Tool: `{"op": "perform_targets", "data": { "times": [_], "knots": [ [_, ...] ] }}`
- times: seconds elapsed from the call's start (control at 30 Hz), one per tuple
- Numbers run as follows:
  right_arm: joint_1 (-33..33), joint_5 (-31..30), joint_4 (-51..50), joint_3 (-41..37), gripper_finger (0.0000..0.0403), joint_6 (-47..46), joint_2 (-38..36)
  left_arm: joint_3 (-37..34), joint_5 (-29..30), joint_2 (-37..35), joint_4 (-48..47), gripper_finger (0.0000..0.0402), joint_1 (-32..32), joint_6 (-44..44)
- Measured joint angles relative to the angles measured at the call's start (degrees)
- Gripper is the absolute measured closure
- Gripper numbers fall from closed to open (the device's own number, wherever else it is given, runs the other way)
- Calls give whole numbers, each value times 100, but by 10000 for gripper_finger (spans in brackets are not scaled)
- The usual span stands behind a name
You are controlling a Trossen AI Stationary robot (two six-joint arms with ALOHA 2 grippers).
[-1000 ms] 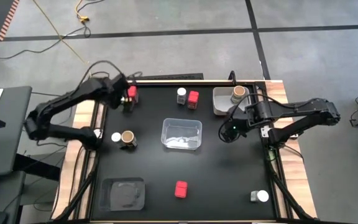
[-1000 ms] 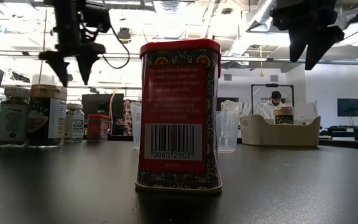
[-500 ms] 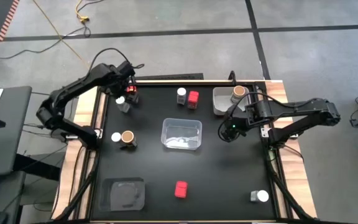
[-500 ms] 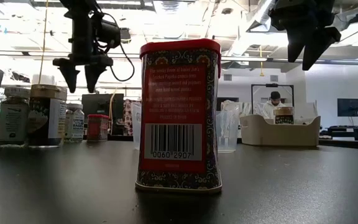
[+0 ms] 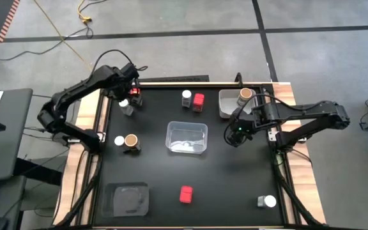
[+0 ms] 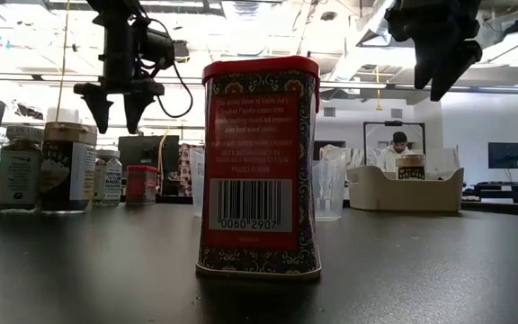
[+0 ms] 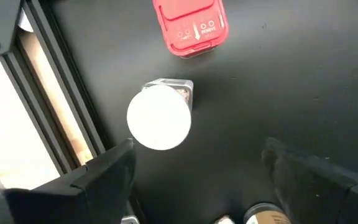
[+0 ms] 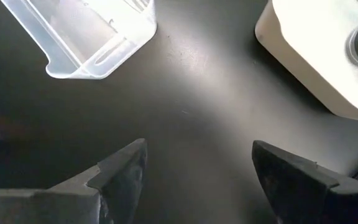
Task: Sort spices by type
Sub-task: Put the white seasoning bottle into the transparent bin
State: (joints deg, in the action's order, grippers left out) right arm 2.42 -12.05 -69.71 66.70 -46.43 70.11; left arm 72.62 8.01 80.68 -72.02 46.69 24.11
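Observation:
My left gripper (image 5: 128, 96) (image 7: 199, 146) hangs open above the table's far left corner. Below it, untouched, stand a clear jar with a white lid (image 7: 159, 117) (image 5: 127, 107) and a red box (image 7: 190, 28) (image 5: 135, 93). My right gripper (image 5: 238, 134) (image 8: 199, 146) hangs open over bare table between the clear tray (image 5: 186, 137) and the white tray (image 5: 230, 105). That white tray holds a tan jar (image 5: 245, 94). More spices stand on the table: a white-lidded jar (image 5: 186, 97) beside a red box (image 5: 199, 101), and a red box (image 5: 185, 194) (image 6: 259, 166) near the front.
A white-lidded jar (image 5: 119, 140) and a tan jar (image 5: 131, 140) stand at the left. A grey tray (image 5: 128, 198) lies at the near left, and another white-lidded jar (image 5: 267, 202) stands at the near right. A person sits in the room behind the table.
My left gripper has moved toward the table's far edge and a little right, uncovering the white-lidded jar below it, and is still moving. My right gripper has stayed in place and rolled a little about its own pointing line.

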Motion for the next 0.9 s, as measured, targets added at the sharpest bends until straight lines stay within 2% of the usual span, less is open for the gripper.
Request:
{"op": "perform_targets", "data": {
  "times": [0.2, 0.3, 0.6, 0.9],
  "knots": [
    [0, 7, -2, 0, 86, -415, 0, 0, 319, 0, 23, 27, 251, -243],
    [0, 7, -2, 0, 86, -468, 0, 0, 293, 0, -8, 13, 281, -194],
    [-33, 5, 111, 0, 86, -844, 0, -33, 257, 49, 147, 11, 284, -371],
    [-33, 4, 252, 0, 86, -862, 0, -365, 265, 546, 392, 11, 458, -763]
  ]
}}
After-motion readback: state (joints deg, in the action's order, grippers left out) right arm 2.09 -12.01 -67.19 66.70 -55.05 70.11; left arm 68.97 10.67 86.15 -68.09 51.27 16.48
